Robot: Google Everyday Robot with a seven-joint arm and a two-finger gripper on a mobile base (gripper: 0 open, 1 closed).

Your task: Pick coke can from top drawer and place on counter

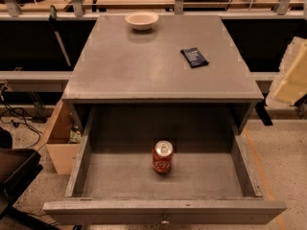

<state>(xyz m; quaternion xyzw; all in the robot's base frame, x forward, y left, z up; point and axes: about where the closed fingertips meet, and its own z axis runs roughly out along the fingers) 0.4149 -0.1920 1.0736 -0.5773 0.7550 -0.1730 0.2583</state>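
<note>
The coke can (162,158) is small and red with a silver top. It stands upright in the middle of the open top drawer (120,183), towards the front. The drawer is pulled out fully, and its front panel with a small knob (164,219) sits at the bottom of the view. The grey counter (144,66) lies above and behind the drawer. My gripper (292,75) shows as a pale cream shape at the right edge, level with the counter, off its right side and far from the can.
A cream bowl (142,19) stands at the counter's back edge. A dark blue snack packet (194,57) lies on the counter's right half. A cardboard box (60,143) stands on the floor to the left of the cabinet. A dark chair part (14,176) is at the lower left.
</note>
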